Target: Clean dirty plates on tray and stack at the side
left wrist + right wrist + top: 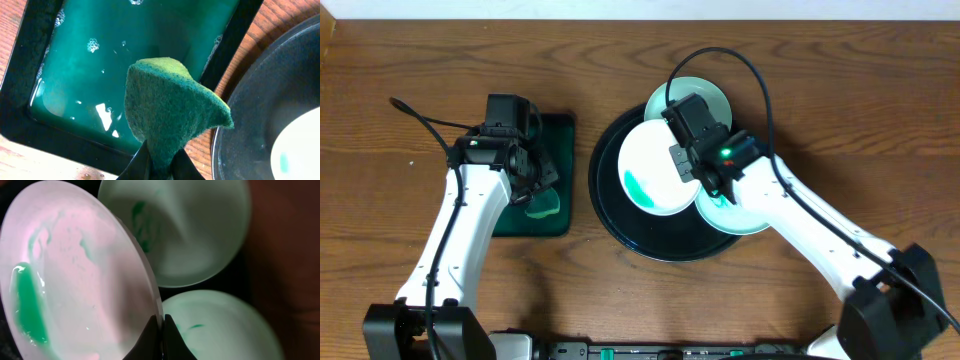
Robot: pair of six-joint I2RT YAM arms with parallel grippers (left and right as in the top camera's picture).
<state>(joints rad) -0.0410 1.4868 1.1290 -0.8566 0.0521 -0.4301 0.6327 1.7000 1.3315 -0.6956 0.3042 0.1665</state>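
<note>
Two claws were clamped: right gripper (pixel 161 330) on the smeared plate (pixel 75 280)'s rim at the tray (pixel 610 215)'s one o'clock, left gripper (pixel 155 161) on the sponge (pixel 170 105). Judging by smears, all three plates (pixel 695 98) sat uncleaned, none stacked aside.

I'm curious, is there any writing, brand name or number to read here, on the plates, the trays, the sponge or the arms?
No readable text in any view.
Plates: no lettering; the teal marks are smears.
Black tray, green tray, sponge: plain.
Right arm: only a small green light and a small red one, no label.
Fittings at the overhead view's bottom edge: too small to tell.
</note>
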